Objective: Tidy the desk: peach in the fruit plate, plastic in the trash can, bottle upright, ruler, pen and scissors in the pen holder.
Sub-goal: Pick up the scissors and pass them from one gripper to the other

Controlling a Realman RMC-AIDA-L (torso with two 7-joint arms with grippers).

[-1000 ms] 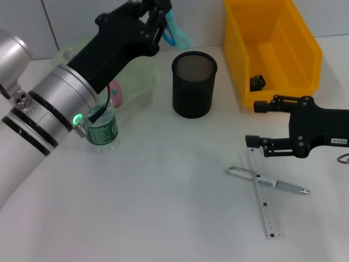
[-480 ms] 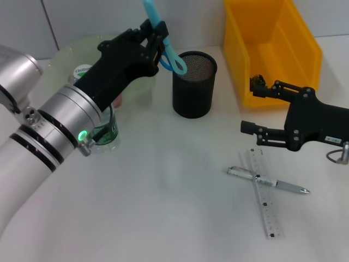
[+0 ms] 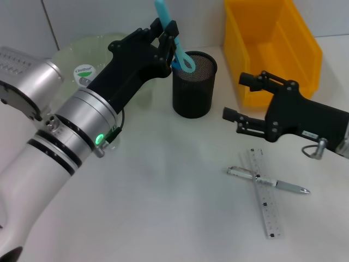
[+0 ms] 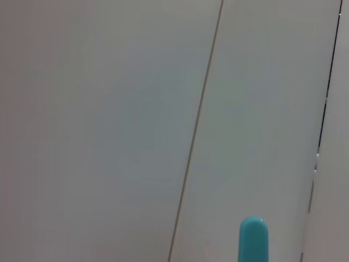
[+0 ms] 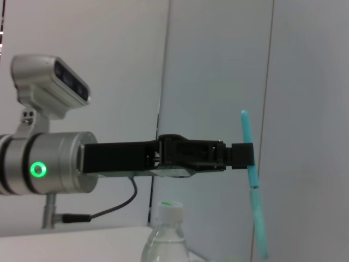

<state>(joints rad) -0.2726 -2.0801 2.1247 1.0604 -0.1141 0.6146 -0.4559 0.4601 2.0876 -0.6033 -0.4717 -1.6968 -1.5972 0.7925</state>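
My left gripper point(image 3: 169, 34) is shut on the teal scissors point(image 3: 175, 42), held upright with their handles at the rim of the black mesh pen holder point(image 3: 193, 87). The right wrist view shows that gripper point(image 5: 240, 154) clamping the scissors point(image 5: 253, 191), with the bottle point(image 5: 163, 237) standing upright below the arm. One teal tip of the scissors point(image 4: 253, 240) shows in the left wrist view. My right gripper point(image 3: 237, 97) hangs open, right of the holder. The ruler point(image 3: 265, 202) and pen point(image 3: 268, 182) lie crossed on the desk. The peach is hidden.
A yellow bin point(image 3: 272, 43) stands at the back right, behind my right gripper. The pale green fruit plate point(image 3: 82, 46) sits at the back left, partly behind my left arm. White desk lies in front of the holder.
My left gripper has lowered the scissors a little toward the pen holder. My right gripper has swung left and lifted, away from the ruler.
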